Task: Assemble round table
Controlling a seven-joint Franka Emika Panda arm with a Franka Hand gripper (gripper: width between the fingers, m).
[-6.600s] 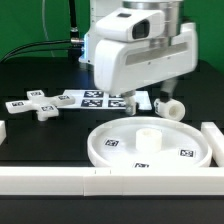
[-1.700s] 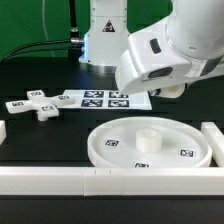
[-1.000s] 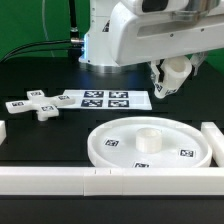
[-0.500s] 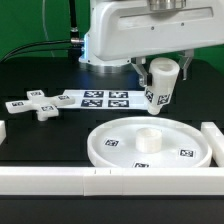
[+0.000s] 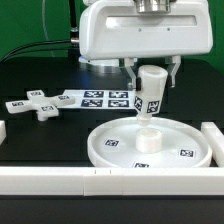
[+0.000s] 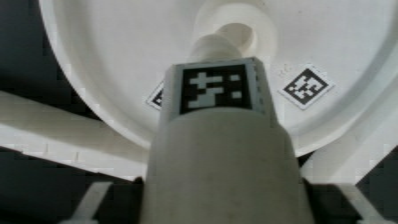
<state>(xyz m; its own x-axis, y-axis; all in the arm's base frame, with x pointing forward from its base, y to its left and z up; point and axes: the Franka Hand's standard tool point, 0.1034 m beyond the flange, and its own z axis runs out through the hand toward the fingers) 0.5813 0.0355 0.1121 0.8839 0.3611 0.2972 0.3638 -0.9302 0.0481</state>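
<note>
**No words or numbers to read**

You will find no letters, numbers or brand names here. You only see black-and-white square tags. At least two are on the short leg [image 5: 152, 92]. Some are on the round disc [image 5: 175, 135], the cross piece [image 5: 38, 104] and the marker board [image 5: 100, 98].

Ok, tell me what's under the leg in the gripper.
The round disc, its raised centre hub just below the leg. In the wrist view the leg covers part of the disc.

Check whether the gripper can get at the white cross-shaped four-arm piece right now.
Probably not yet: the gripper is shut on the short white cylinder leg above the large rimmed round disc. The cross-shaped piece itself lies uncovered.
</note>
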